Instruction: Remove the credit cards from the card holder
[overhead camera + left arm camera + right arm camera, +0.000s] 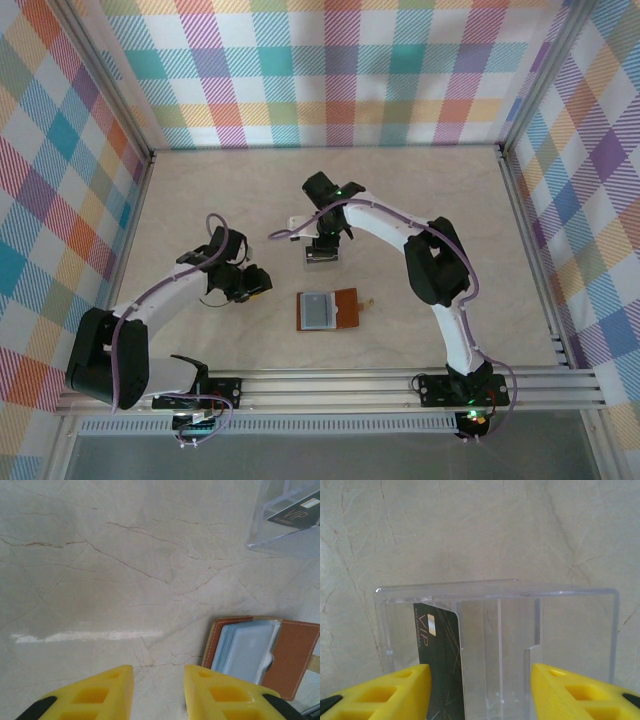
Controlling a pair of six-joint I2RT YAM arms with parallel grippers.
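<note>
right gripper [480, 700]: jaws spread, pinching nothing; both yellow fingers over the clear sleeve [570, 625], which stands near the table's centre.
credit card [440, 655]: dark, upright inside the clear sleeve at its left end, just beside the left finger; whether they touch, cannot tell.
left gripper [159, 695]: jaws partly spread, nothing between them but bare table [100, 555]; it hangs left of the card holder, apart from it.
card holder [295, 650]: lies open and flat between table centre and near edge, grey-blue pockets [250, 652] up.
done: one card out of the holder, lodged in the sleeve.
left: pale layers show in the pockets; card or lining, cannot tell. Probably at least one more to draw.
</note>
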